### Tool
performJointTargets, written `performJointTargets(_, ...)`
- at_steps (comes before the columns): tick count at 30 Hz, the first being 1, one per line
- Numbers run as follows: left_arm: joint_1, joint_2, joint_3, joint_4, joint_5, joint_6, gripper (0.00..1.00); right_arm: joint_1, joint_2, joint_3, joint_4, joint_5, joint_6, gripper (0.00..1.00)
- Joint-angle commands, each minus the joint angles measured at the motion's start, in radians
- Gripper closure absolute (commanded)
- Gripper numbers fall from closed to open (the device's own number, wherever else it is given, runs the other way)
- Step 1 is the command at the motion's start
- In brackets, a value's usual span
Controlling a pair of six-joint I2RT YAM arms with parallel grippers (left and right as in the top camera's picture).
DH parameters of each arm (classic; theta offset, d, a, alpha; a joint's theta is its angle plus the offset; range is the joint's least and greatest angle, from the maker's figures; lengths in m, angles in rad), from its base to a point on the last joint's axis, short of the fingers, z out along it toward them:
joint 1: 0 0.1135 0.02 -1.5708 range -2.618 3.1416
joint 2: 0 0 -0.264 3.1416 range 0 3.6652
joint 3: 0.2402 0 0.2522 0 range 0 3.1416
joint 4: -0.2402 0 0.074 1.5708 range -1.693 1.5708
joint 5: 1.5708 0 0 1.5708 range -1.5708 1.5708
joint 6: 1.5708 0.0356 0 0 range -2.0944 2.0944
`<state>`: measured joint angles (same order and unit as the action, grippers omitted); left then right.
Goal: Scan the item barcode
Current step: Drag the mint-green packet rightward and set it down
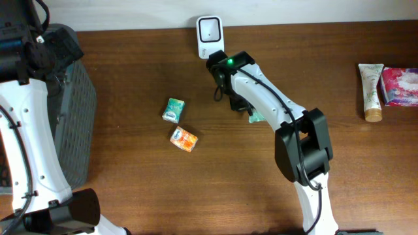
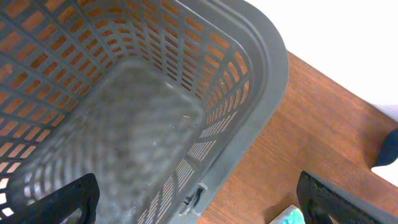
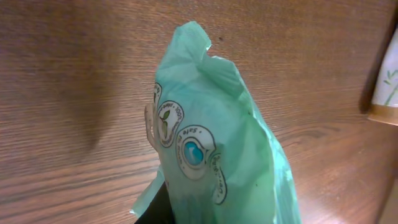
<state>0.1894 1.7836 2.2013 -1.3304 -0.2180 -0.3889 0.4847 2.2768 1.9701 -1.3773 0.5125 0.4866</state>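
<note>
Right gripper (image 1: 240, 104) clamped on green pouch (image 3: 211, 155).
Scanner (image 1: 209, 34) lies at 11 o'clock of pouch (overhead); right arm nearer, left gripper (image 2: 199, 208) gaping over basket (image 2: 261, 74).

A gray slatted basket (image 1: 78, 98) stands at the desk's (image 1: 130, 189) left edge; a cream tube (image 1: 372, 91) and, apparently, a pink packet (image 1: 400, 86) lie far right.

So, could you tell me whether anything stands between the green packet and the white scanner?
Nothing visible does. The right gripper holds the green packet near the white scanner; from overhead, only the arm itself overlies the stretch between them.
</note>
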Motion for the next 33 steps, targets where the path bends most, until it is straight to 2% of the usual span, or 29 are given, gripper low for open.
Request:
performJointTargets(1,0.003,-0.016,0.01,0.002,-0.007,-0.006,0.01,0.003,0.027,-0.035,0.022,0.05,-0.016,0.9)
performJointTargets(3,0.003,-0.016,0.01,0.002,-0.007,-0.006,0.01,0.006,0.032,-0.065,0.046,0.05,-0.027,0.9)
performJointTargets(6,0.003,-0.016,0.01,0.002,-0.007,-0.006,0.01,0.007,0.041,-0.098,0.061,0.038,-0.035,0.83)
performJointTargets(7,0.003,-0.016,0.01,0.002,-0.007,-0.006,0.01,0.007,0.041,-0.098,0.06,0.014,-0.038,0.79)
performJointTargets(8,0.003,-0.016,0.01,0.002,-0.007,-0.006,0.01,0.008,0.041,-0.098,0.061,-0.016,-0.041,0.73)
performJointTargets(9,0.003,-0.016,0.01,0.002,-0.007,-0.006,0.01,0.013,0.041,-0.098,0.061,-0.05,-0.052,0.63)
performJointTargets(10,0.003,-0.016,0.01,0.002,-0.007,-0.006,0.01,0.019,0.041,-0.098,0.064,-0.078,-0.064,0.59)
performJointTargets(13,0.003,-0.016,0.01,0.002,-0.007,-0.006,0.01,0.047,0.041,-0.09,0.08,-0.162,-0.068,0.58)
performJointTargets(15,0.003,-0.016,0.01,0.002,-0.007,-0.006,0.01,0.073,0.041,-0.069,0.089,-0.173,-0.068,0.58)
performJointTargets(17,0.003,-0.016,0.01,0.002,-0.007,-0.006,0.01,0.092,0.041,-0.043,0.084,-0.172,-0.068,0.65)
performJointTargets(20,0.003,-0.016,0.01,0.002,-0.007,-0.006,0.01,0.113,0.041,-0.021,0.084,-0.158,-0.071,0.96)
performJointTargets(31,0.003,-0.016,0.01,0.002,-0.007,-0.006,0.01,0.084,0.041,-0.022,-0.076,0.256,-0.007,0.96)
performJointTargets(33,0.003,-0.016,0.01,0.002,-0.007,-0.006,0.01,0.066,0.041,-0.027,-0.078,0.272,-0.002,0.96)
